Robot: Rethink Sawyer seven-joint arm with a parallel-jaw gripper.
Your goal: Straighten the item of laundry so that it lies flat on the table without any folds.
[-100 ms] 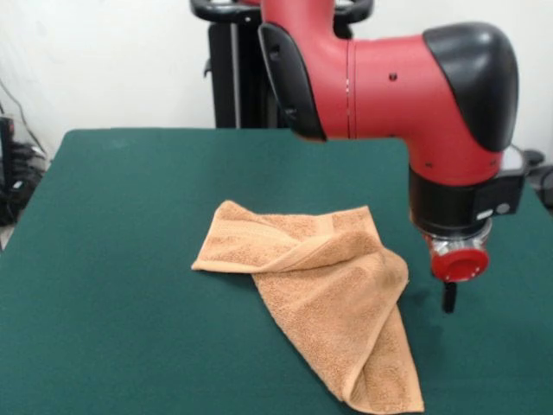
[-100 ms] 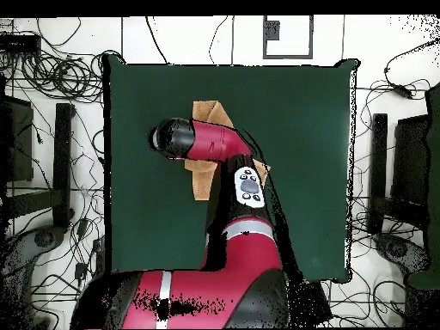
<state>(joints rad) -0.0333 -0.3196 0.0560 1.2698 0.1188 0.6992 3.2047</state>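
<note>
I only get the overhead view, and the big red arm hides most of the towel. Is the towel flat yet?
Observer: No. In the front view the towel is folded over itself, with a thick diagonal fold across it.
Operator: Where's the end effector? I can't find it.
Observer: The end effector hangs beside the towel, at the picture's right, and is not on the cloth.
Operator: What shape is the towel's other end?
Observer: It narrows to a blunt end that lies on the green table and reaches toward the bottom edge of the front view.
</note>
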